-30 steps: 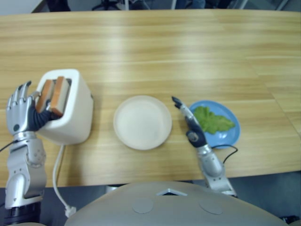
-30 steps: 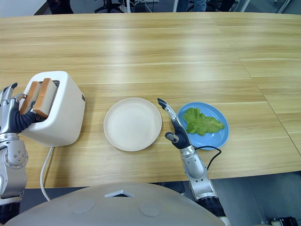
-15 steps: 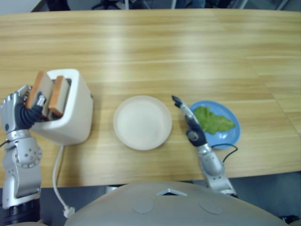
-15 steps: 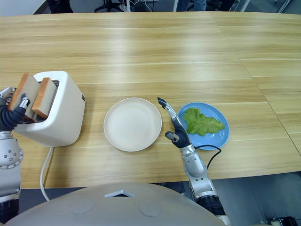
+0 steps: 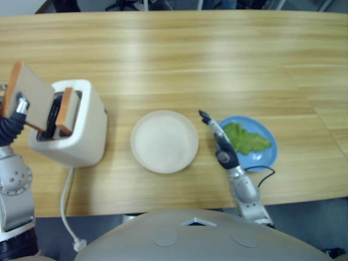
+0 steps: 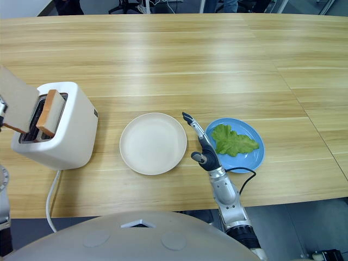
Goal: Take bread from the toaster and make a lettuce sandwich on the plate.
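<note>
A white toaster (image 5: 76,133) stands at the table's left, with one bread slice (image 5: 67,111) still upright in its slot. My left hand (image 5: 12,120) is shut on a second bread slice (image 5: 30,95), held lifted above the toaster's left side. The cream plate (image 5: 165,141) lies bare at the table's middle. A lettuce leaf (image 5: 247,139) rests on a blue plate (image 5: 267,156) to the right. My right hand (image 5: 220,143) is between the two plates, its fingers straight and holding nothing.
The toaster's white cord (image 5: 67,201) trails over the table's near edge. A thin black cable (image 5: 263,175) loops by my right wrist. Wide bare wood (image 5: 179,60) stretches behind the plates.
My left hand has closed on the left bread slice and pulled it up out of the toaster, up and to the left. The right hand has stayed still.
</note>
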Motion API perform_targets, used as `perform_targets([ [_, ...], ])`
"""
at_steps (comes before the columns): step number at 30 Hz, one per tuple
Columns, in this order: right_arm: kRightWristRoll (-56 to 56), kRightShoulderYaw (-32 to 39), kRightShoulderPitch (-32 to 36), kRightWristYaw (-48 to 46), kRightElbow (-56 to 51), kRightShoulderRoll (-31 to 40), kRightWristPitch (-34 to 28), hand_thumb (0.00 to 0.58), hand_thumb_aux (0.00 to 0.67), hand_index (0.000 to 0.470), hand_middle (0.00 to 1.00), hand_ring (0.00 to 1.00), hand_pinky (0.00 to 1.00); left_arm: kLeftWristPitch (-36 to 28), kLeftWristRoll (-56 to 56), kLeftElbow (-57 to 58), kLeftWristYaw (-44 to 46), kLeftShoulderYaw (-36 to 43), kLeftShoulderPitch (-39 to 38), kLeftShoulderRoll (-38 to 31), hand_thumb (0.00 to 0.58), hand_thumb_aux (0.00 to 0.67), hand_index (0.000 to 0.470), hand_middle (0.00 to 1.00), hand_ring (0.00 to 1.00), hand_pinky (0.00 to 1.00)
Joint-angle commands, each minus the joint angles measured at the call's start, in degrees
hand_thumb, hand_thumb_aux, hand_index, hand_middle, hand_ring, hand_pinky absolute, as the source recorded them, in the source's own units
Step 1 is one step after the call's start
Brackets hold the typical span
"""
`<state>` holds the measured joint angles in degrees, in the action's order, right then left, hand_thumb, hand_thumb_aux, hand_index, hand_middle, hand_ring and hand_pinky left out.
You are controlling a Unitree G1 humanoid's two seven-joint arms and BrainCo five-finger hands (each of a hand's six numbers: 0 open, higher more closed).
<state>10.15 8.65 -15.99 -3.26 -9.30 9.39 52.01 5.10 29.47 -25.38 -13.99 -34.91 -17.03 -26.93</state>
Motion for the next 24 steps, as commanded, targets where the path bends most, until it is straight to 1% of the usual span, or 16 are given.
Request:
perform_targets([
  [1, -0.2, -0.38, 0.38, -0.17, -0.35, 0.39, 0.67, 0.0, 0.0, 0.0, 0.0, 0.0, 0.0, 1.19, -2.47, -2.66, 1.63, -1.33, 2.3, -1.27, 0.58, 0.67, 0.46, 1.0, 1.0, 1.0],
  [4, 0.98, -1.23, 1.2, 0.55, 0.22, 0.47, 1.5, 0.0, 0.0, 0.0, 0.0, 0.0, 0.0, 1.23, -5.82, -4.64, 4.3, -0.23, 6.62, -2.69, 0.58, 0.67, 0.46, 1.0, 1.0, 1.0],
  [7, 5.08, -3.11, 2.4, 2.38, 1.46, 0.66, 2.97, 0.0, 0.0, 0.0, 0.0, 0.0, 0.0, 0.03, -9.47, -6.71, 8.41, 3.27, 12.73, -4.08, 0.58, 0.67, 0.46, 1.0, 1.0, 1.0],
  [9, 9.02, -4.84, 3.46, 4.36, 2.12, 0.64, 4.01, 0.0, 0.0, 0.0, 0.0, 0.0, 0.0, -1.15, -11.82, -7.57, 11.56, 6.47, 16.56, -4.56, 0.58, 0.67, 0.46, 1.0, 1.0, 1.0],
  [13, 18.51, -10.06, 6.1, 9.74, 5.19, 0.98, 6.42, 0.0, 0.0, 0.0, 0.0, 0.0, 0.0, -4.28, -17.19, -8.69, 19.06, 16.62, 23.82, -3.76, 0.58, 0.67, 0.46, 1.0, 1.0, 1.0],
  [14, 20.23, -10.7, 6.68, 10.78, 5.47, 1.07, 6.78, 0.0, 0.0, 0.0, 0.0, 0.0, 0.0, -4.75, -17.91, -8.85, 20.15, 17.75, 24.49, -3.52, 0.58, 0.67, 0.46, 1.0, 1.0, 1.0],
  [19, 29.56, -17.29, 10.55, 16.87, 12.52, 3.64, 8.47, 0.0, 0.0, 0.0, 0.0, 0.0, 0.0, -9.53, -23.46, -9.23, 27.84, 28.87, 28.74, -1.15, 0.58, 0.67, 0.46, 1.0, 1.0, 1.0],
  [24, 35.61, -19.32, 11.8, 19.41, 19.12, 6.07, 9.93, 0.0, 0.0, 0.0, 0.0, 0.0, 0.0, -13.98, -27.01, -7.04, 35.03, 37.15, 28.11, -0.23, 0.58, 0.67, 0.46, 1.0, 1.0, 1.0],
])
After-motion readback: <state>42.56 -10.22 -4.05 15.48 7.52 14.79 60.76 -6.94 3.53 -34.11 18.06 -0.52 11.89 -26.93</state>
